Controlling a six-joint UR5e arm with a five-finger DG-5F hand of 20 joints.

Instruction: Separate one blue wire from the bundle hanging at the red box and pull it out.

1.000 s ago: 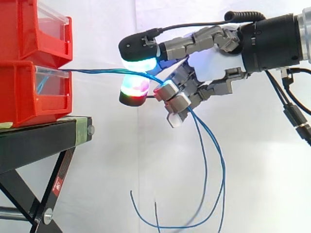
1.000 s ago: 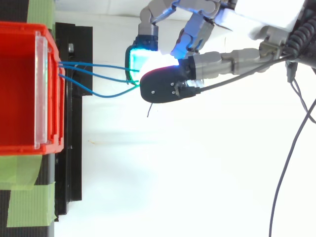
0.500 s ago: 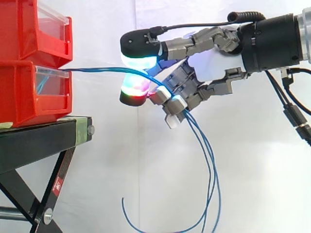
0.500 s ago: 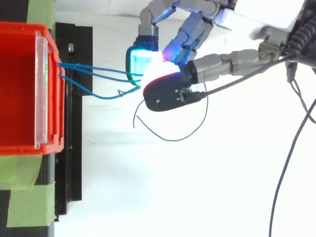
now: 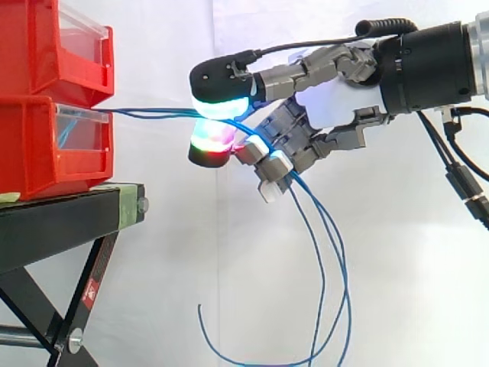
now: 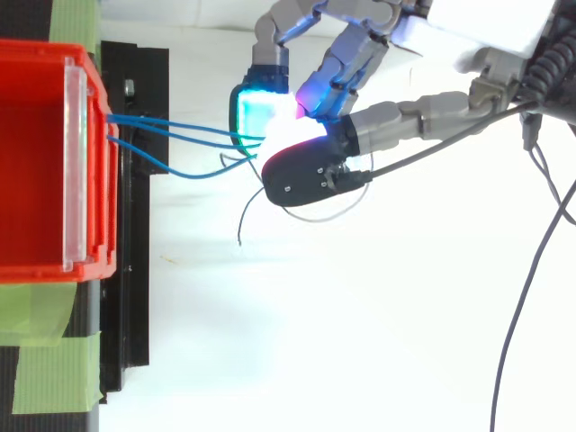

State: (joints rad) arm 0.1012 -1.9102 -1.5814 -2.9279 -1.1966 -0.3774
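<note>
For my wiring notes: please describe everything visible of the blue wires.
The blue wires are thin, flexible strands. They leave the lower red box, run about level to the hand, which pinches them between its glowing pads, then hang below it in long loops, one free end curling upward. From above, three strands show at the box.

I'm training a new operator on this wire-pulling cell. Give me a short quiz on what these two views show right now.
1. True or false: the hand is open, clear of the blue wires.
2. The wires leave which red bin of the stack: A upper, B lower, C neither?
3. Fill in: past the hand, the wires' loose ends hang ____.
Key: 1 false, its fingers pinch the wires; 2 B; 3 down.
</note>
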